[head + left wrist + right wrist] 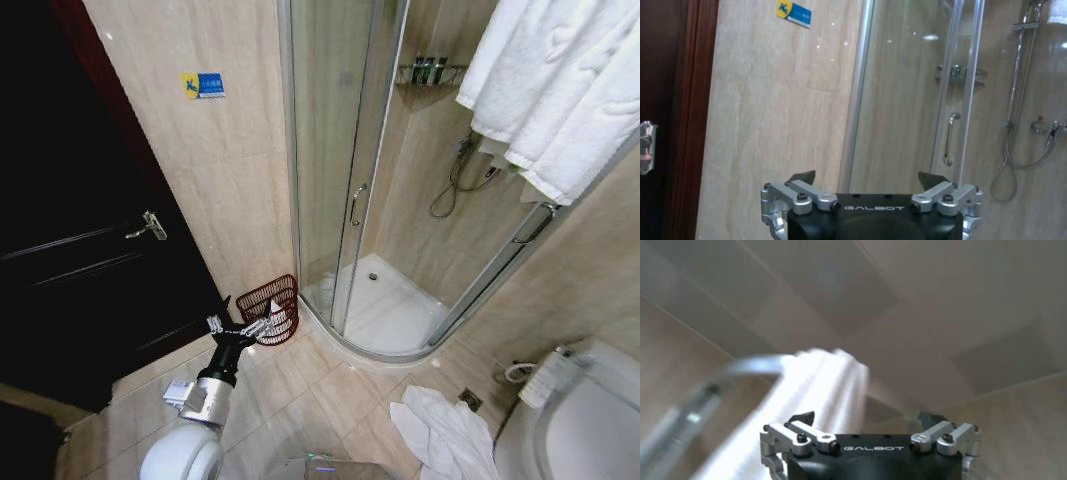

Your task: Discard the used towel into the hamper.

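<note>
The hamper (272,305), a small reddish-brown mesh basket, stands on the floor tiles against the wall, beside the shower door. My left gripper (258,326) reaches out level, well above the floor and not at the hamper, open with nothing between its fingers (801,178). One white towel (448,432) lies crumpled on the floor by the toilet. More white towels (560,90) hang at the upper right. I cannot tell which is the used one. My right gripper (867,417) is open and empty, pointing up at a white towel (819,390) draped over a metal rail (740,367).
A curved glass shower cabin (335,180) with a raised white tray (395,315) fills the middle. A dark door (80,260) with a lever handle (148,227) is on the left. The toilet (590,425) stands at the lower right, leaving open tiles between.
</note>
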